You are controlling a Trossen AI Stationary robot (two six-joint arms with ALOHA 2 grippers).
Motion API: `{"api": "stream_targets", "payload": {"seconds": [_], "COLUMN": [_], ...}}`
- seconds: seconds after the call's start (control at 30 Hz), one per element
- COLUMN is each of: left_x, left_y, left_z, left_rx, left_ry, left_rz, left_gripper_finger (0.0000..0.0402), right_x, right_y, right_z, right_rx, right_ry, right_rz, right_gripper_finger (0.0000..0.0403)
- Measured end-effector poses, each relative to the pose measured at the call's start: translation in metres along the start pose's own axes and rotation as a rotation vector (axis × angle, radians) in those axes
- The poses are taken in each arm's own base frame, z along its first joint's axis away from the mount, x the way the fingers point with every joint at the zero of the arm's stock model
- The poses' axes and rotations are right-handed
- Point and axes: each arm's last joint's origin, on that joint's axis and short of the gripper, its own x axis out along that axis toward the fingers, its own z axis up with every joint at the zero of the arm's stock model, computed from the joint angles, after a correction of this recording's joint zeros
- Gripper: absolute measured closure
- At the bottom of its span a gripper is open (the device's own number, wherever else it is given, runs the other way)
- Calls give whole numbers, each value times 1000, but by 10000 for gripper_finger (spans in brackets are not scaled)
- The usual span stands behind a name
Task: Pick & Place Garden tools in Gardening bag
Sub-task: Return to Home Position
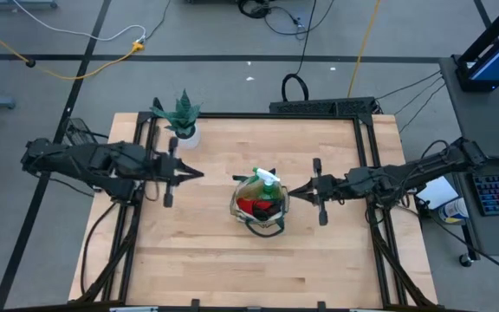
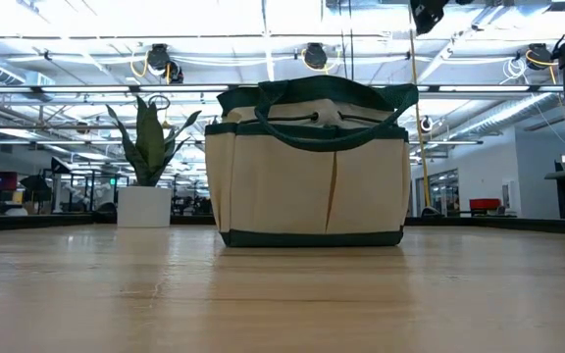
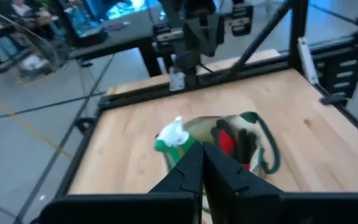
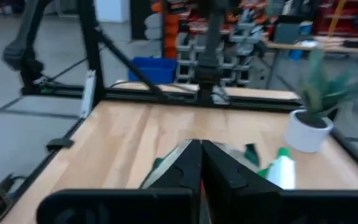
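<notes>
Left end effector (image 1: 196, 173) pinched together on nothing, out near 10 o'clock from the gardening bag (image 1: 237, 204); right end effector (image 1: 293, 191) likewise closed and empty, near 2 o'clock and just beside the rim — the nearer of the two. Bag upright in the middle of the counter (image 1: 319, 260), round, so no long axis to mind; spray bottle (image 1: 269, 179) poking out at its 12 o'clock edge, red item (image 1: 249, 208) inside. Judged from this: only a straight pull back for each arm — away from the bag.
</notes>
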Motion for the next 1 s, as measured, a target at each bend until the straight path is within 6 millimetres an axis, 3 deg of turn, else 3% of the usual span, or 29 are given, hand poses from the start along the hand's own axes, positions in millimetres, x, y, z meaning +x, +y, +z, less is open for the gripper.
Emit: {"api": "stream_targets", "payload": {"seconds": [1.0], "left_x": [-79], "left_y": [15], "left_z": [-18], "left_rx": [-15], "left_ry": [-46], "left_rz": [127], "left_gripper_finger": [398], "right_x": [-50], "right_y": [-34], "right_z": [-19], "right_rx": [16], "right_ry": [-110], "right_rz": [-150], "right_gripper_finger": [403]}}
